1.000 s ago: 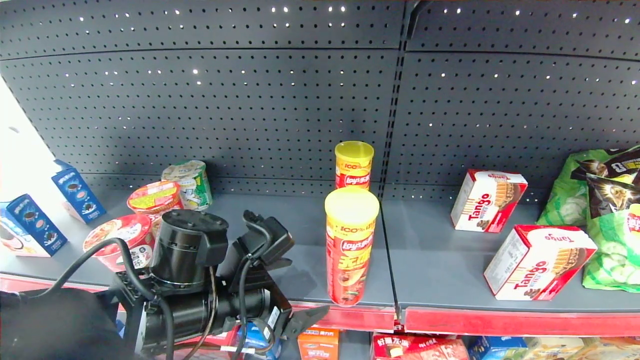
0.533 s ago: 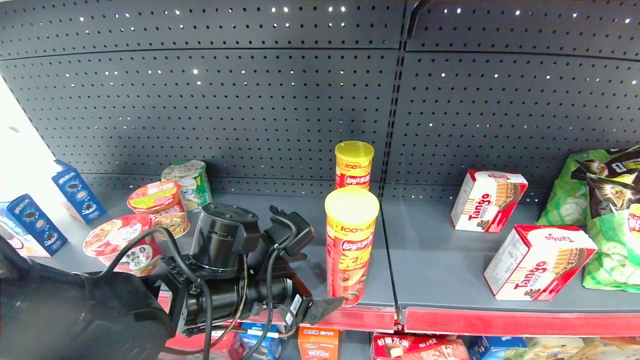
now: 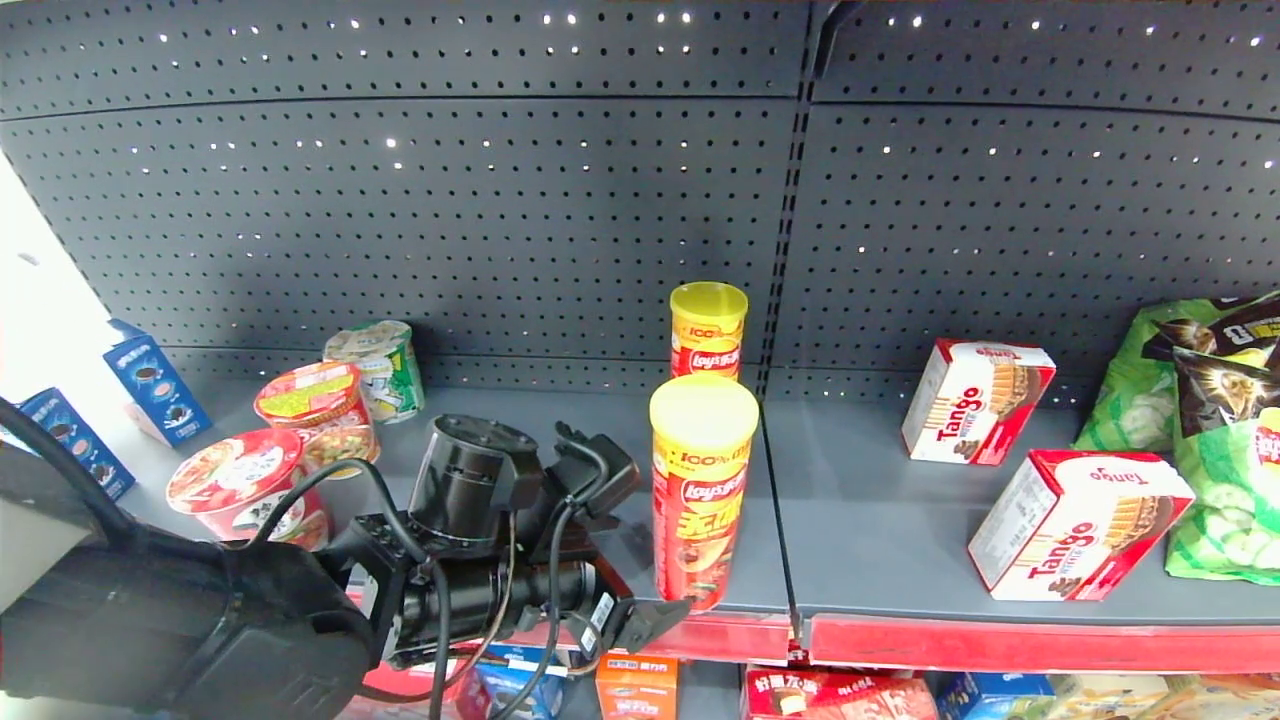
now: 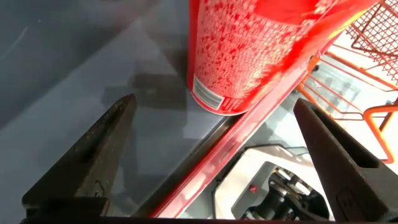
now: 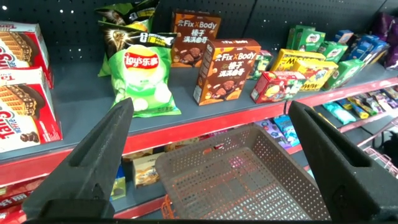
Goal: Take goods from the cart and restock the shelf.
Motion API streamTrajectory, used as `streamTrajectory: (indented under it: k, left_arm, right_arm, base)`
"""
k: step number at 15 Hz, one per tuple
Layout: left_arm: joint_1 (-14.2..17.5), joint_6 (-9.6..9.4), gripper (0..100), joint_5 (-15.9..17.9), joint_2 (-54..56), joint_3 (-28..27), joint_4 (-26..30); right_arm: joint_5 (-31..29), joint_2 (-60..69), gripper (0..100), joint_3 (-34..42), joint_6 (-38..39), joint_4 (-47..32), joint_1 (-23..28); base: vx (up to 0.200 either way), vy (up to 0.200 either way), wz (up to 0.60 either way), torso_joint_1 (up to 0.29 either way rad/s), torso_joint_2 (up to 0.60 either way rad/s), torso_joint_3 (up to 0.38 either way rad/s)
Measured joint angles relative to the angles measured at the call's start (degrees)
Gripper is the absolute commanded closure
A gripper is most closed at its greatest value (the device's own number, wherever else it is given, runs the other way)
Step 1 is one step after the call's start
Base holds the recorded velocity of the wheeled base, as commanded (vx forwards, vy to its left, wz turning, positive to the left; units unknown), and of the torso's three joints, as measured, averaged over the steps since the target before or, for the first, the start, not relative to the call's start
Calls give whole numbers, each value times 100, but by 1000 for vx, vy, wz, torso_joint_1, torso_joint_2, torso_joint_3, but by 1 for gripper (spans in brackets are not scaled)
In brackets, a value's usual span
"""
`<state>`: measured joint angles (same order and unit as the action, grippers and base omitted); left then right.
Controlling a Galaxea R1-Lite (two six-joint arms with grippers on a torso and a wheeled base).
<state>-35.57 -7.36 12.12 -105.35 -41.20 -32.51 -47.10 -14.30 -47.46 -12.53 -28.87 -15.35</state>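
Chip can (image 3: 700,490) is standing upright at the shelf's (image 3: 880,540) front edge, seemingly stocked before its twin (image 3: 708,328), as the left gripper (image 4: 214,102) is hovering beside it, spread wide; right gripper (image 5: 211,104), also spread, is hanging over the cart (image 5: 249,174).

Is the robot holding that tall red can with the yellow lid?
No, nothing is held. The left claw is open, and the tall red can with the yellow lid stands free before it. The right claw is open and empty.
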Motion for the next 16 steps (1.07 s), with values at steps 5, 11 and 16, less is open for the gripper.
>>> streamTrajectory:
  k: [5, 11, 16]
  left_arm:
    - [46, 0, 0, 0, -129, -74, -2]
    - [49, 0, 0, -9, -324, -282, 0]
    - [60, -5, 0, -5, -416, -325, -5]
  right_arm:
    - [0, 22, 0, -2, 0, -2, 22]
    - [0, 83, 0, 0, 0, -15, 37]
    - [-9, 94, 0, 0, -2, -15, 33]
  base:
    - [0, 0, 0, 0, 0, 0]
    - [0, 0, 0, 0, 0, 0]
    - [0, 0, 0, 0, 0, 0]
